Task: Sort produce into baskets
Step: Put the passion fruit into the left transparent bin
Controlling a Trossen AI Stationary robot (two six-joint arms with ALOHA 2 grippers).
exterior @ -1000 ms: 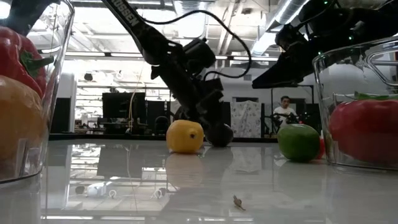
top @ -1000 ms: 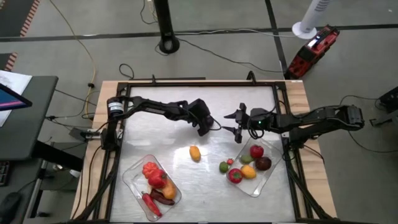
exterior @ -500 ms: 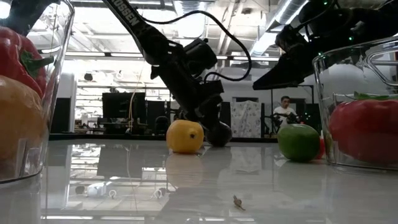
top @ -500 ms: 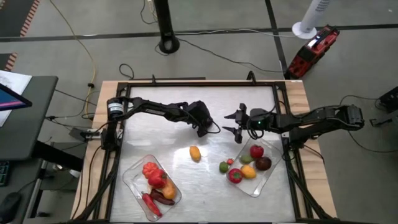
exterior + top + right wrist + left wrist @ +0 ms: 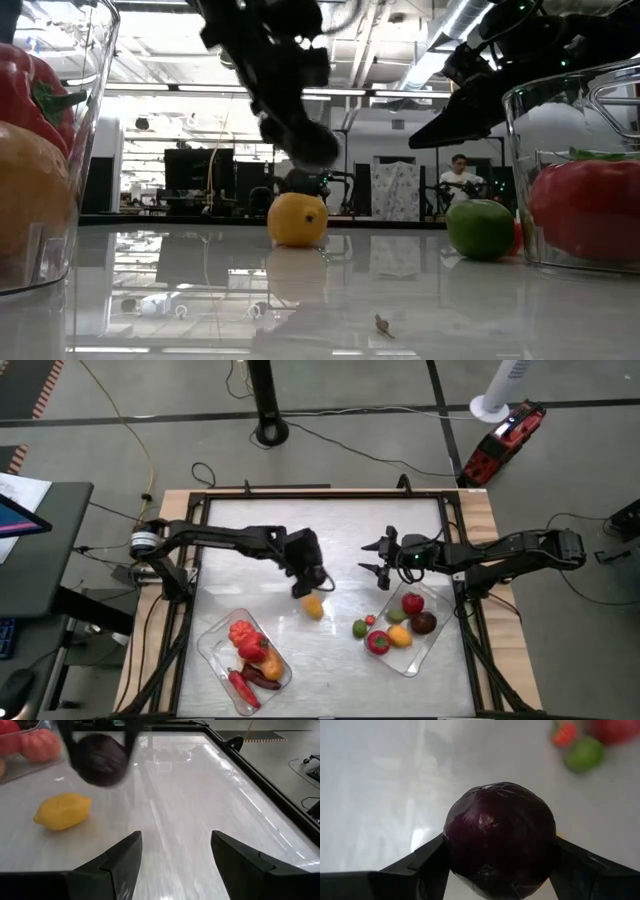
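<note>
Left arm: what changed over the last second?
The left pincer shut on the dark purple ball, lifted it off the table and carried it toward the yellow lemon; it now hangs above the lemon. Unchanged: the right pincer, open and empty by its basket, the lemon, the lime, both baskets' contents.

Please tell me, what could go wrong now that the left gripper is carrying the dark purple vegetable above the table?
1. The left gripper pinches the round, smooth dark purple vegetable only at its sides, so it may slip out and roll across the table.
2. It is carried just above the yellow lemon; a low pass might knock the lemon away.
3. The green lime lies loose outside the right basket; the waiting right gripper could bump it.
</note>
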